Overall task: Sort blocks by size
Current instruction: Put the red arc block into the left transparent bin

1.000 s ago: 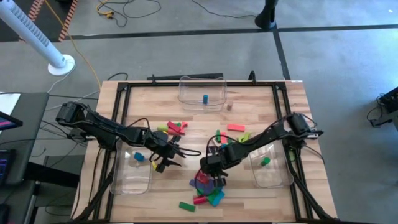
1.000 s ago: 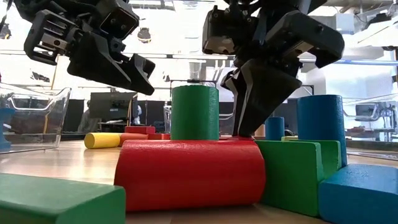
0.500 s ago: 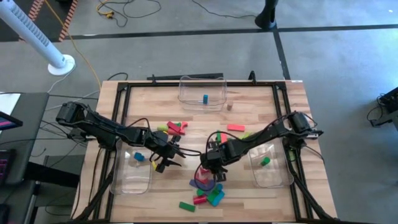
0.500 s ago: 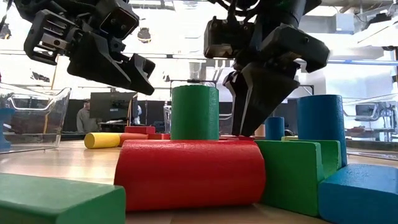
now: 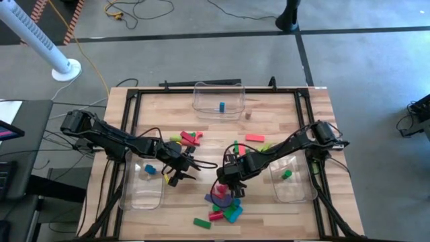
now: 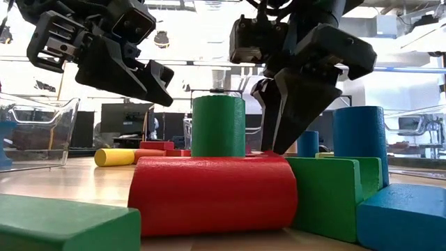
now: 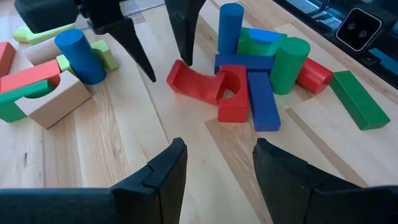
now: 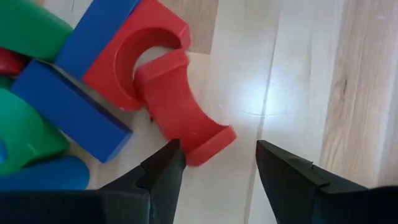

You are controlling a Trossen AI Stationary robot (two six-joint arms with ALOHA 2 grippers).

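Note:
Several coloured blocks lie in a pile (image 5: 222,205) near the table's front middle; more lie scattered mid-table (image 5: 188,138). A red curved block (image 8: 183,115) lies on its side on the wood beside a red arch (image 8: 134,56) and blue bars. My right gripper (image 8: 217,168) is open just above this curved block, fingers pointing down with one tip on each side of its end (image 7: 177,70); I cannot tell whether they touch it. My left gripper (image 7: 217,174) is open and empty, hovering left of the pile (image 5: 191,168).
Three clear bins stand on the table: left (image 5: 144,185) with a blue block, right (image 5: 290,176) with a green block, far (image 5: 218,101) with a blue block. A green bar (image 5: 201,222) lies near the front edge. A black frame (image 5: 127,101) rims the table.
My right gripper has shifted slightly over the pile and opened wider. No block has moved.

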